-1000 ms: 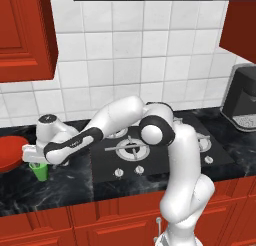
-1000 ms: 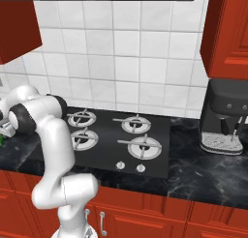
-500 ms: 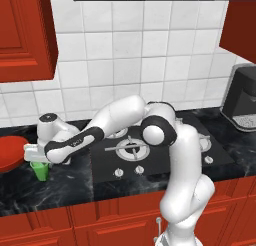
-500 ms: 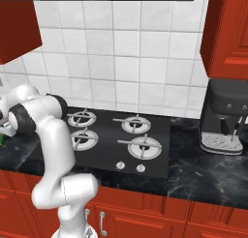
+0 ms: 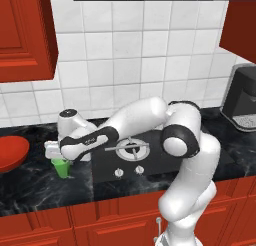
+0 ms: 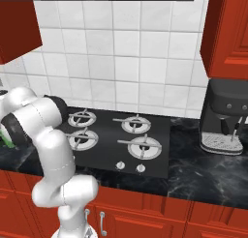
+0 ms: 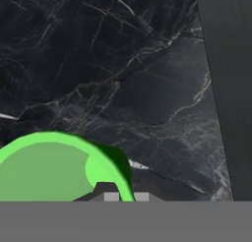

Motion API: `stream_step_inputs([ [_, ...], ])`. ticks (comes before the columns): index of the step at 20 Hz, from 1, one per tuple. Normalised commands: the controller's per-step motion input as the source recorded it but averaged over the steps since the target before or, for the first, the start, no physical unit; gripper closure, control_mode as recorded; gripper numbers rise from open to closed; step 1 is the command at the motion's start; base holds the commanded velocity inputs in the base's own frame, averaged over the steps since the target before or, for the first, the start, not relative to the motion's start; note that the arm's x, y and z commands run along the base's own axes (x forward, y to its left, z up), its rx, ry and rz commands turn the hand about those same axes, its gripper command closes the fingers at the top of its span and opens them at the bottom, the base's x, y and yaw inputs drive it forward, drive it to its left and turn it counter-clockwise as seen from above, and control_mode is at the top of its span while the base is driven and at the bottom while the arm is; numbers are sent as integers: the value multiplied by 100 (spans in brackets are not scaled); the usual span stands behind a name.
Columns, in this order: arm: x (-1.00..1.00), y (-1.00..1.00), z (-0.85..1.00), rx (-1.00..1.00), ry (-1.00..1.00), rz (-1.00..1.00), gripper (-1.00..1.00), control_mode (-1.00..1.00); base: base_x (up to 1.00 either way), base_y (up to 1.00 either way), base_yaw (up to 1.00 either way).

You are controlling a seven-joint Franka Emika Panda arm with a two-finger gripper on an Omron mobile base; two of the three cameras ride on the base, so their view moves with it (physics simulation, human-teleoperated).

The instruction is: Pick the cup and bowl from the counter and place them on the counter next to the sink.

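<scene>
Carrying cup (image 5: 62,167) by its rim, gripper (image 5: 56,154) sat directly above it — cup upright, held above counter (image 5: 35,187), left of stovetop (image 5: 150,157), bowl (image 5: 11,152) further left. Rim (image 7: 74,147) at fingertips (finger spread: cannot tell). Judged: carrying it on to the right needed.

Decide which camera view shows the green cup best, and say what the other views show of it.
The left base view: the green cup hangs from the gripper over the counter. The hand view shows its rim and inside, cut off; the right base view shows a green sliver at the left edge.

green cup (image 5: 62,167) upright, red bowl (image 5: 11,153) beside
</scene>
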Motion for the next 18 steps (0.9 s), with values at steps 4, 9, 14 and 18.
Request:
stream_step_inputs([
  [4, -23, -50, 43, 4, 0, 0, 100, -100, 0, 0, 0],
  [9, -18, -24, 86, 7, 0, 0, 100, -100, 0, 0, 0],
  [14, -16, -43, 48, 2, 0, 0, 100, -100, 0, 0, 0],
  [18, -26, -76, 11, 0, 0, 0, 100, -100, 0, 0, 0],
])
